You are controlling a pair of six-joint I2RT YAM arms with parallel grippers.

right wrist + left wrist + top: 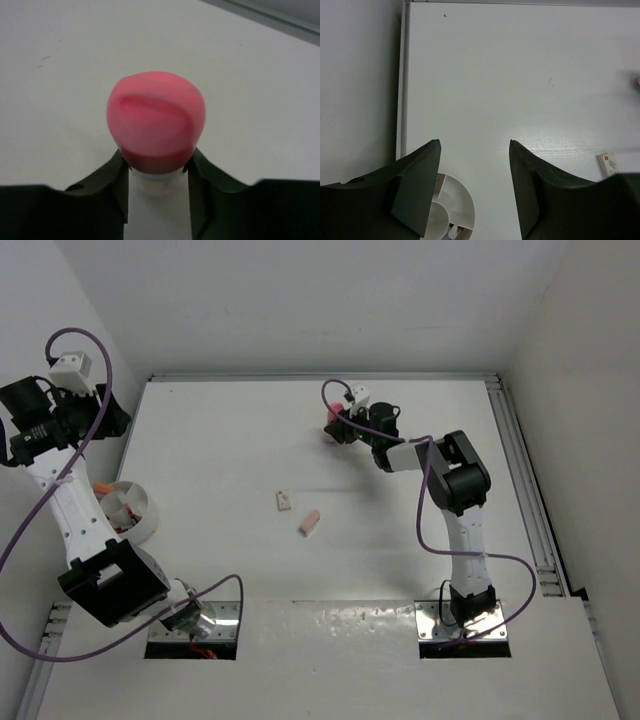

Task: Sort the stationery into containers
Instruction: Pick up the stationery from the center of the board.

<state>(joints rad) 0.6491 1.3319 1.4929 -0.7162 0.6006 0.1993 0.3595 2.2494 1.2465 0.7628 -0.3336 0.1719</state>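
Observation:
The small pink cup [332,412] stands at the far middle of the table. My right gripper [338,428] is shut on it; in the right wrist view the cup [156,115] sits between the fingers of the gripper [157,159], which press its sides. The round white tub [132,506] is at the left with some stationery inside, one piece orange. My left gripper [105,418] hangs high above the tub [460,200], open and empty [475,144]. A whitish eraser [285,501] and a pink eraser [309,522] lie mid-table. The whitish eraser also shows in the left wrist view [607,164].
White walls close in the table on the left, back and right. A metal rail [520,470] runs along the right edge. The left edge strip [404,75] shows in the left wrist view.

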